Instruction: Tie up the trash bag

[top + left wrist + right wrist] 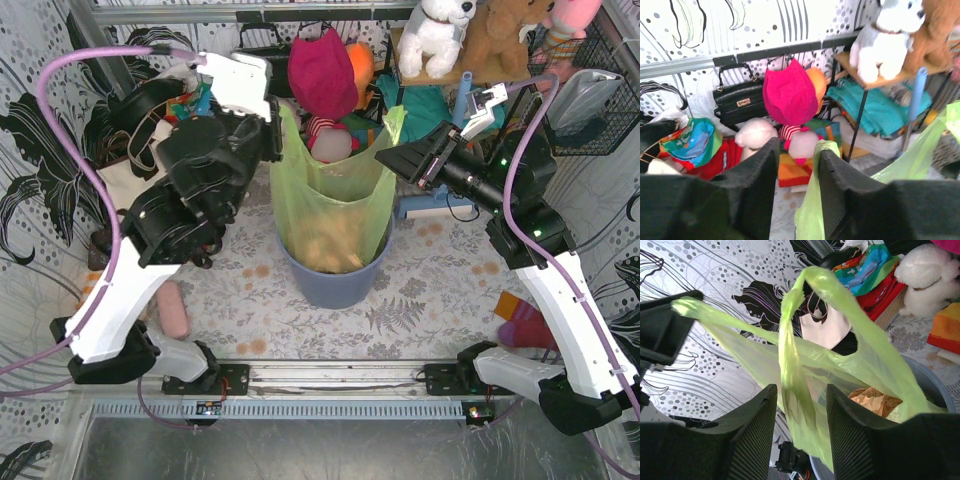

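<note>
Sitting mid-table, the round blue bin holds the trash bag: lt-green, see-thru, lower part down inside the bin, top rising well above the rim. Crumpled tan paper lies in the bag's bottom, approx at rim lvl. Left gripper is released: jaws apart, w/ one bag handle in the gap & draped over the tip of 1 finger, not pinched. Right gripper is likewise unclenched: a strand of the other handle hangs betw its fingers, w/ the loop standing above them. A band of bag film stretches across betw the 2 grippers.
</note>
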Action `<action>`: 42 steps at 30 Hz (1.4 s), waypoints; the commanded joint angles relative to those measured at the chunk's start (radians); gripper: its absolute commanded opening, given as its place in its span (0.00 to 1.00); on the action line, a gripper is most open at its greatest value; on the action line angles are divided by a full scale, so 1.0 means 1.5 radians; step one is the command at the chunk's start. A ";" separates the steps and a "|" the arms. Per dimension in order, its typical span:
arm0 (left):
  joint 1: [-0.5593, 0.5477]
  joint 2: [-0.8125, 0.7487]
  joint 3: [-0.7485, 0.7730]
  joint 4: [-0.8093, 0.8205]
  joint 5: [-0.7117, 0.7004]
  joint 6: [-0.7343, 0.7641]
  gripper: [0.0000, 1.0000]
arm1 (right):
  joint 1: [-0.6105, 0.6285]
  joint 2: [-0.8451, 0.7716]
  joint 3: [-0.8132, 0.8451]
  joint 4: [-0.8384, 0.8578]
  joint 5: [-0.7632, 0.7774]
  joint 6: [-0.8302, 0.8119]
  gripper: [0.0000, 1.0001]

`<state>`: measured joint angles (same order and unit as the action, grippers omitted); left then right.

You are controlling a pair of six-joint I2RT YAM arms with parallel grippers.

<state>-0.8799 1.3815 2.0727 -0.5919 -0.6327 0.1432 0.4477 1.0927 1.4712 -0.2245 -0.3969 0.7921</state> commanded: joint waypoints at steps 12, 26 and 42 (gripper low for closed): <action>-0.003 -0.166 -0.123 -0.018 0.130 -0.145 0.65 | 0.000 -0.014 0.005 0.053 -0.010 -0.005 0.60; -0.003 -0.204 -0.131 0.031 0.284 -0.253 0.67 | 0.000 0.008 0.047 0.131 -0.017 0.014 0.60; 0.002 -0.132 -0.054 -0.028 0.249 -0.245 0.82 | 0.000 0.032 0.073 0.260 -0.043 0.066 0.37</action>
<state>-0.8829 1.1419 1.9350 -0.6083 -0.2321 -0.2367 0.4477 1.1362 1.5612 0.0498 -0.4355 0.8509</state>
